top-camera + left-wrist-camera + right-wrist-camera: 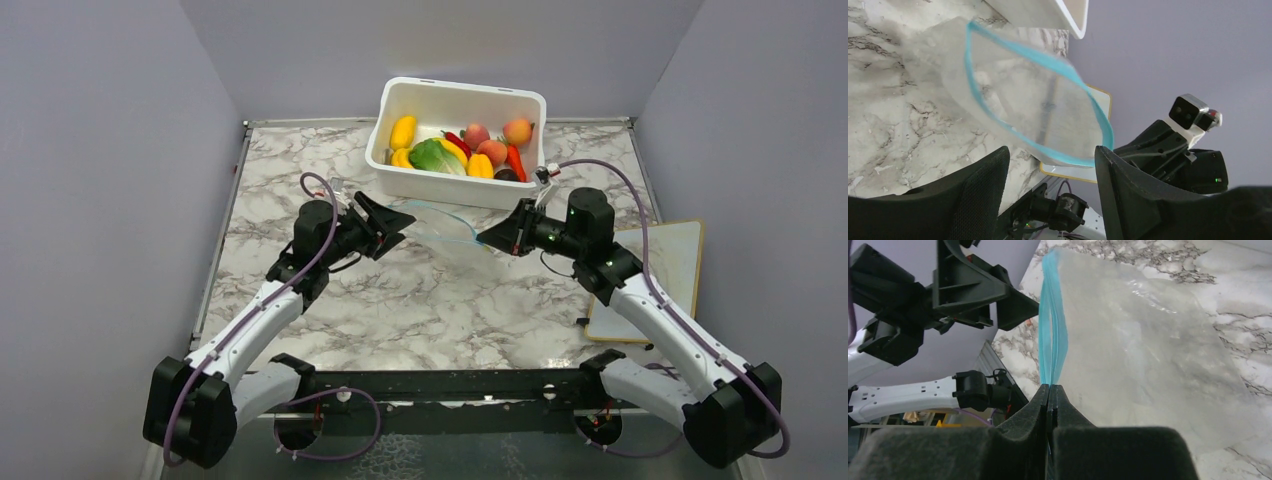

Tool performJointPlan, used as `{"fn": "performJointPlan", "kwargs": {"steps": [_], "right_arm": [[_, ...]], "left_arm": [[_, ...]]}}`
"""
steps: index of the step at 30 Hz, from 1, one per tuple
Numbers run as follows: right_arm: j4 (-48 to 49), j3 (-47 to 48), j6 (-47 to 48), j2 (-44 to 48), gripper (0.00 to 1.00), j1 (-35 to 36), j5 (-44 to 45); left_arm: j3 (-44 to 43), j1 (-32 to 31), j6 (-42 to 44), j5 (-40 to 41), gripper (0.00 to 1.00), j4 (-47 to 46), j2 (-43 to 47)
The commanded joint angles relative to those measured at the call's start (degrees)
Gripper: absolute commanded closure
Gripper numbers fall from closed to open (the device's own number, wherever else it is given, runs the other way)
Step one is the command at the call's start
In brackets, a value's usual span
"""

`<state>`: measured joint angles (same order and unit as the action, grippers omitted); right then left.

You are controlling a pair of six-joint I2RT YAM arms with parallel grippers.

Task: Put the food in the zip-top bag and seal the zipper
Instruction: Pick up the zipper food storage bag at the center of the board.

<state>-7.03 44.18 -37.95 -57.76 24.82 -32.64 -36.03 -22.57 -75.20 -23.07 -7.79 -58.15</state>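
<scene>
Pinching the light-blue zipper (1052,340), the right gripper (1049,387) is holding the clear, crinkly zip-top bag (1148,350) above the middle of the marbled table (400,300); the left gripper (1052,150) is gaping wide beside its oval mouth.

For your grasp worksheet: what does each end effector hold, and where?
Right end effector: zip-top bag, by the zipper end. Left end effector: open, holding nothing.
</scene>
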Motion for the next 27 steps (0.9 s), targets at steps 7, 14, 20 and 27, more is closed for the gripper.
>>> {"fn": "performJointPlan", "kwargs": {"steps": [7, 14, 20, 27], "right_arm": [[5.70, 0.18, -1.29, 2.41, 0.99, 1.43, 1.90], [11.23, -1.49, -2.63, -1.03, 0.99, 3.28, -1.02], [12.87, -1.63, -2.15, -3.65, 0.99, 5.49, 0.62], [14.09, -0.13, -0.70, -7.52, 0.99, 6.84, 0.57]], "left_arm": [[0.62, 0.06, -4.79, 0.16, 0.35, -5.11, -4.08], [0.00, -0.10, -4.67, 0.25, 0.25, -6.59, -6.72], [-0.53, -0.22, -4.26, -1.49, 0.13, -6.35, -6.78], [0.04, -0.58, -7.37, -0.32, 0.19, -2.83, -2.77]]}}
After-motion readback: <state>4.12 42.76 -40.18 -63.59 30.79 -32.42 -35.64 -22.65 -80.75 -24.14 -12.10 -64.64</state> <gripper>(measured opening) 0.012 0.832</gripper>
